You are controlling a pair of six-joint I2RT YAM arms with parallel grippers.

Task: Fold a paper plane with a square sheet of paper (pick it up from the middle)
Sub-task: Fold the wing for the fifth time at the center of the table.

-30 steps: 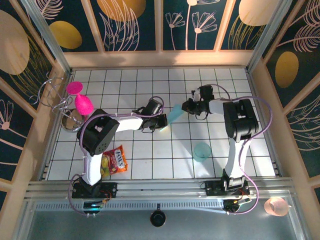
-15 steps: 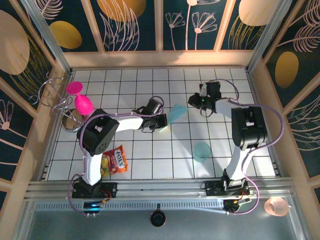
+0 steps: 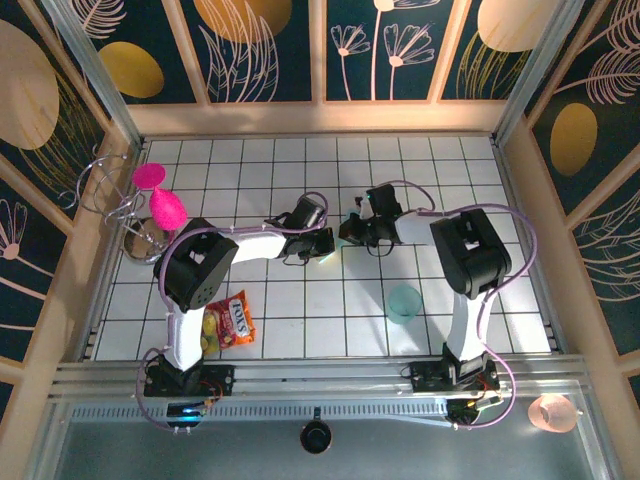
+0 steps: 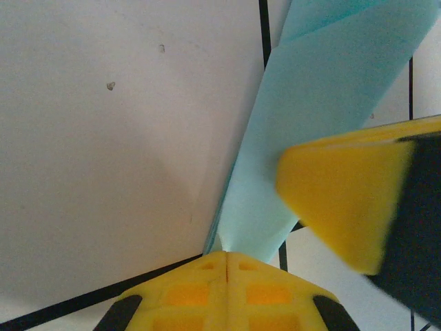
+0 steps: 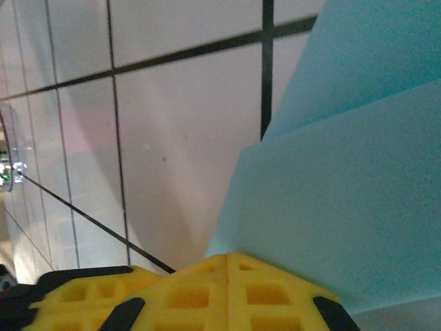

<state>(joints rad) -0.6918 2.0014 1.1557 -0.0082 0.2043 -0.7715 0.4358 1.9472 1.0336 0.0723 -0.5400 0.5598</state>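
Note:
The folded light-blue paper (image 4: 324, 89) runs as a narrow creased strip from my left gripper (image 4: 227, 254) up to the top right in the left wrist view. That gripper is shut on the strip's near end. In the right wrist view the same paper (image 5: 351, 179) spreads in layered folds from my right gripper (image 5: 227, 256), which is shut and sweeping over it. From above, the left gripper (image 3: 325, 243) and right gripper (image 3: 350, 233) meet tip to tip mid-table, hiding most of the paper. A yellow finger (image 4: 337, 200) of the right gripper lies over the strip.
A translucent teal cup (image 3: 404, 302) stands in front of the right arm. A snack bag (image 3: 236, 320) lies by the left arm's base. Pink items (image 3: 165, 205) and a wire rack (image 3: 108, 195) sit at the left wall. White tiled floor (image 3: 300, 310) lies between.
My right gripper swung away to the right, then came back left onto the paper, next to the left gripper. The paper is now covered from above. The left arm stayed put.

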